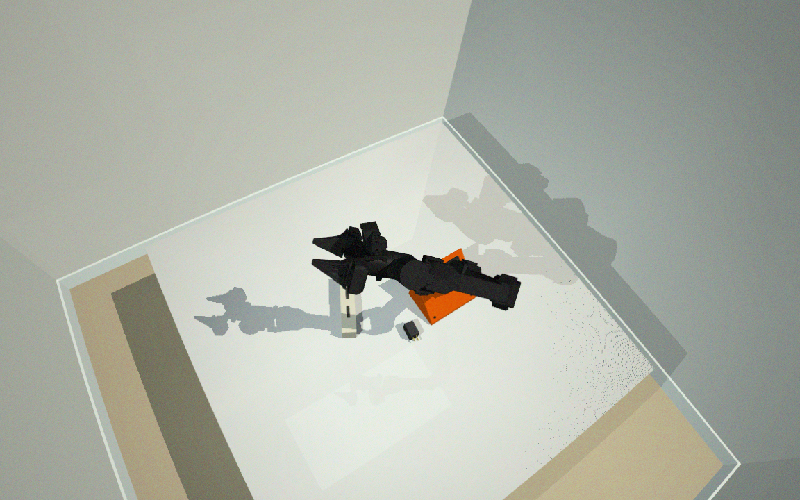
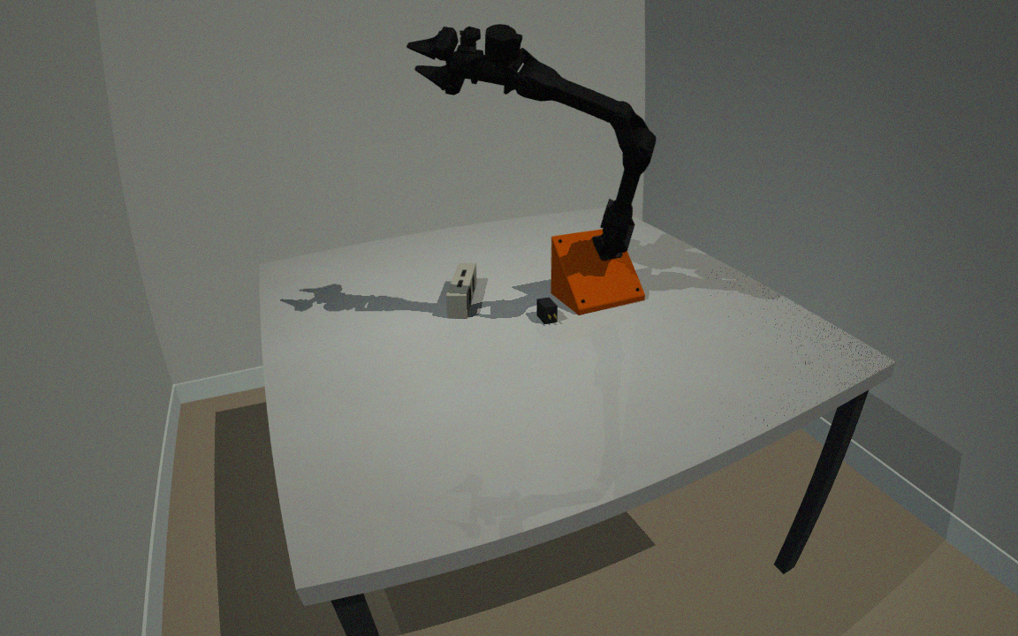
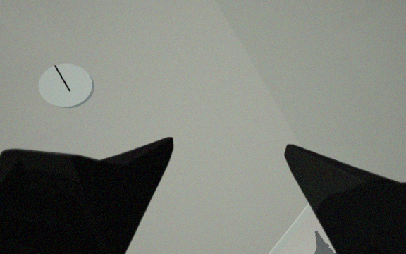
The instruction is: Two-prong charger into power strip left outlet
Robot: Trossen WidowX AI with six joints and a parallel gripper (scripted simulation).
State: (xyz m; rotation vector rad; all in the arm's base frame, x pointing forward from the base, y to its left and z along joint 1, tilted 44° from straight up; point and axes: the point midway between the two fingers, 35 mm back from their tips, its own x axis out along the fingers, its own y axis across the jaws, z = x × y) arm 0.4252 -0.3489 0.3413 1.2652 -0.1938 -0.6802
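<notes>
The small black charger [image 1: 411,329] [image 2: 546,310] lies on the table beside the orange base, with its brass prongs pointing toward the table's front. The cream power strip [image 1: 349,323] [image 2: 459,302] stands to the left of the charger, with dark slots on its top. In the top view the gripper hides the strip's far end. My gripper [image 1: 312,251] [image 2: 411,57] [image 3: 228,146] is open and empty. It is high above the table, pointing left and roughly level. The wrist view shows neither the charger nor the strip.
The orange wedge base [image 1: 443,306] [image 2: 603,288] carries the arm, just right of the charger. The table [image 1: 359,435] [image 2: 449,411] has walls behind it and on its right. A pale round disc [image 3: 65,85] is on the wall in the wrist view.
</notes>
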